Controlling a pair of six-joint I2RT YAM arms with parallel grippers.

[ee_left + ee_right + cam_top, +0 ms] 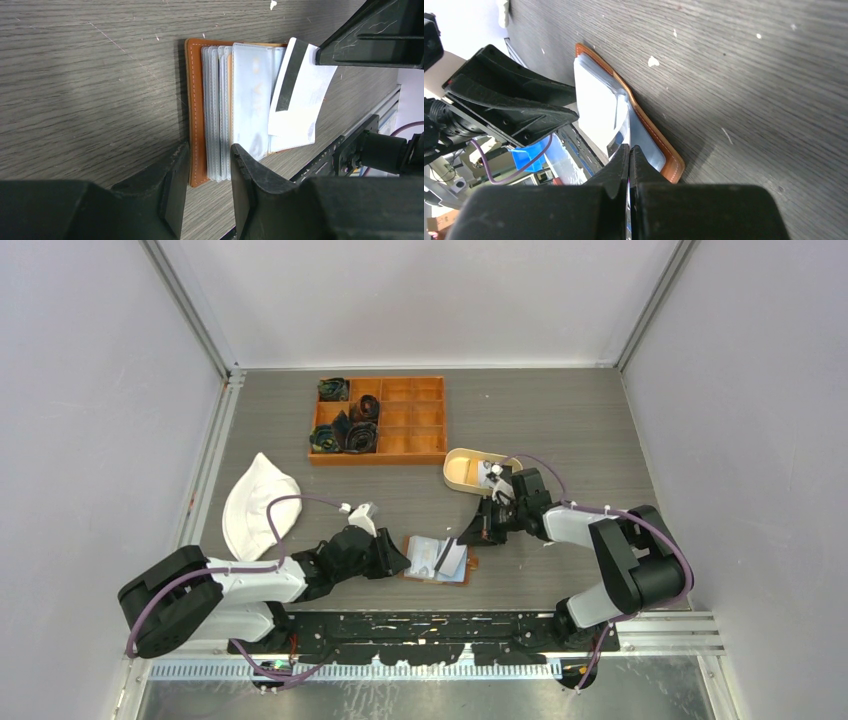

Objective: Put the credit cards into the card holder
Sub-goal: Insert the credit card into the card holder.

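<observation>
The brown leather card holder [428,570] lies open on the table, its clear sleeves fanned out [196,105]. My right gripper [476,532] is shut on a white credit card with a dark stripe [300,100] and holds its far end over the holder's right side. In the right wrist view the jaws [629,150] are pressed together on the thin card beside the holder's brown edge [664,155]. My left gripper [207,175] is partly closed, its fingers straddling the near corner of the holder's left edge and sleeves. Other cards lie in the beige tray.
An orange compartmented box [400,420] with dark rolled items stands at the back. An oval beige tray [462,470] sits just behind the right gripper. A white cloth [255,505] lies at the left. The table's metal front rail [440,625] runs close below the holder.
</observation>
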